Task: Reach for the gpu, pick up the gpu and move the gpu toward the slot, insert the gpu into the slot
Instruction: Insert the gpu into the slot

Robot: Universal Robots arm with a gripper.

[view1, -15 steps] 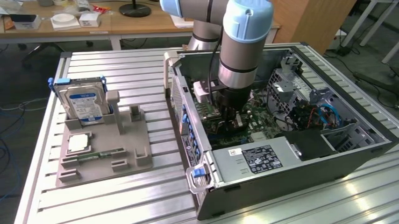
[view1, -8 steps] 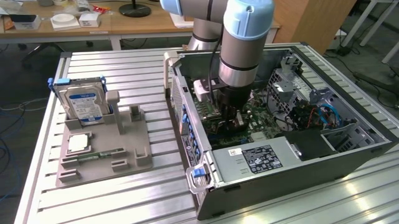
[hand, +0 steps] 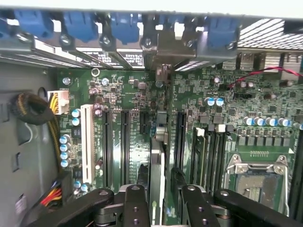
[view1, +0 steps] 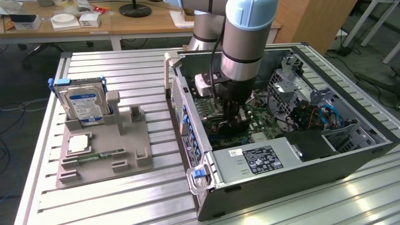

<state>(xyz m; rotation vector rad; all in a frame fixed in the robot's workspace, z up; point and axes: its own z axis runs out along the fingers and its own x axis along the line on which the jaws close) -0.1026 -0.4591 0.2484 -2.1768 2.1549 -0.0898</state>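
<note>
Grey-and-blue Universal Robots arm (view1: 240, 51) reaches down into the open black steel computer case (view1: 281, 173), which lies on its side on the slatted aluminium table (view1: 112, 197)

Gripper (hand: 158, 205), black, two-fingered: jaws part open around the gpu (hand: 157, 165), a thin flat circuit card seen edge-on in the wrist view, with its pale metal bracket strip running toward the rear wall of the case

Card stands upright on its edge over the green motherboard (hand: 142, 104), between two long black expansion slots (hand: 124, 142), roughly in line with a slot beneath it. Cannot tell whether the edge connector has entered the slot or only rests on top of it

Exterior view: gripper deep among the board components near the middle of the case, card hidden behind the arm

On the exterior view's left, a grey moulded parts tray (view1: 103, 150) holds a blue-labelled silver hard drive (view1: 84, 104) standing upright and a small narrow green memory stick (view1: 100, 155) lying flat

Handling, as a judgement: card looks light and stiff, but thin and fragile, so it would not tolerate twisting. Bare board faces are probably slippery. Best hold seems the top edge, flat faces pinched, keeping clear of the connector edge and any raised components. A slight tilt could jam it against the slot walls
</note>
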